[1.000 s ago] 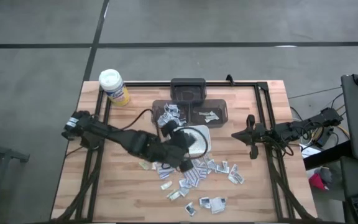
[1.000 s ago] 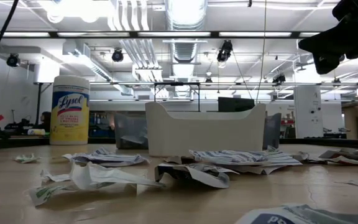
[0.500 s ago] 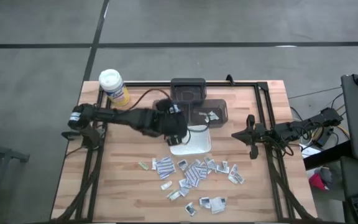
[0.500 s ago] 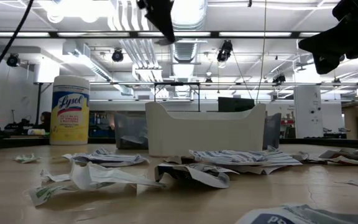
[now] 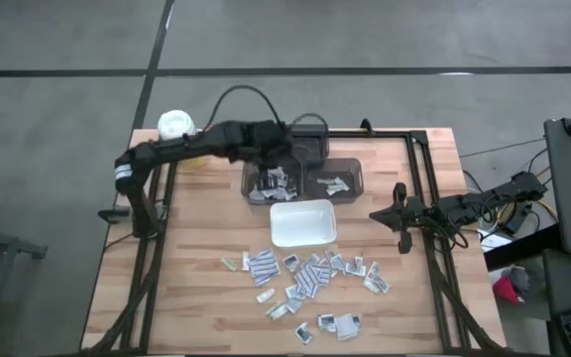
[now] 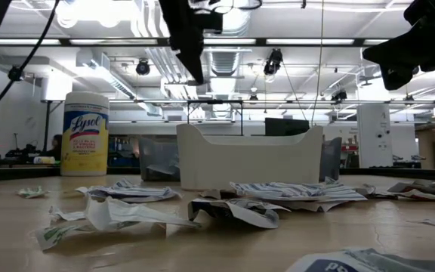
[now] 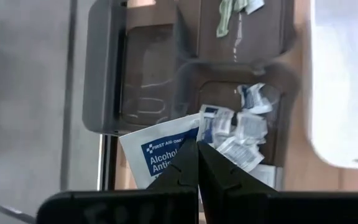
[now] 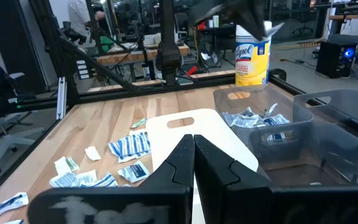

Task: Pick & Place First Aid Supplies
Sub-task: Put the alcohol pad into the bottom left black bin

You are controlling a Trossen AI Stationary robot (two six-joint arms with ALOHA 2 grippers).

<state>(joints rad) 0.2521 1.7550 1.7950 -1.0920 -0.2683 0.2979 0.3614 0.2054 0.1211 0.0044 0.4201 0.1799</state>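
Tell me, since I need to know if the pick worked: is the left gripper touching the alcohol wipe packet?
Touching. In the left wrist view the left gripper has its jaws shut on the edge of the alcohol wipe packet, holding it above the grey bin.

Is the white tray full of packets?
No, seen from above the white tray is bare inside, while the packets lie scattered on the table next to it.
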